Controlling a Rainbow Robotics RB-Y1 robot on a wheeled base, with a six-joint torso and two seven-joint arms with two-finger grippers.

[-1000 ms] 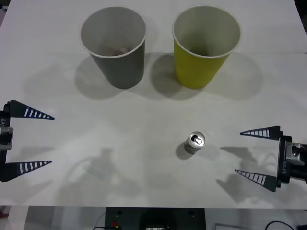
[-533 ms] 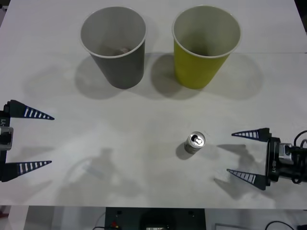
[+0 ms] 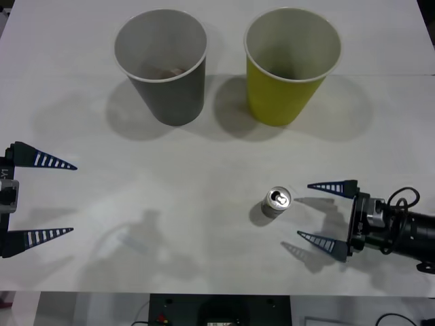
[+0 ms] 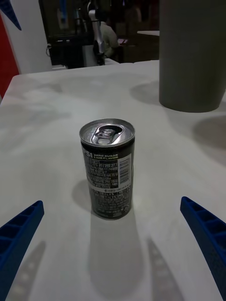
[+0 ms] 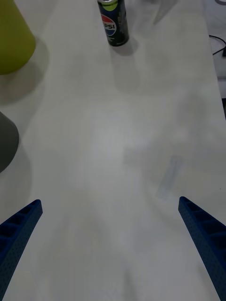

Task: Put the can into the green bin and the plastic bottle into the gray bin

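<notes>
Silver can (image 3: 276,202) upright, open right gripper (image 3: 325,216) just beside

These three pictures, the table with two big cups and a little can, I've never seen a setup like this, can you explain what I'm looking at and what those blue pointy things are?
It is a two-armed robot at a white table. The front view looks down from above its arms. The other two pictures come from cameras on its wrists, so each shows that arm's own blue fingers at the bottom corners.

The blue pointy things are its grippers. The right gripper is open beside the can, not touching it. The left gripper waits open at the table's left edge. Nothing is held.

At the back stand the gray bin and the green bin, really large paper cups. The can is upright and belongs in the green one.
</notes>
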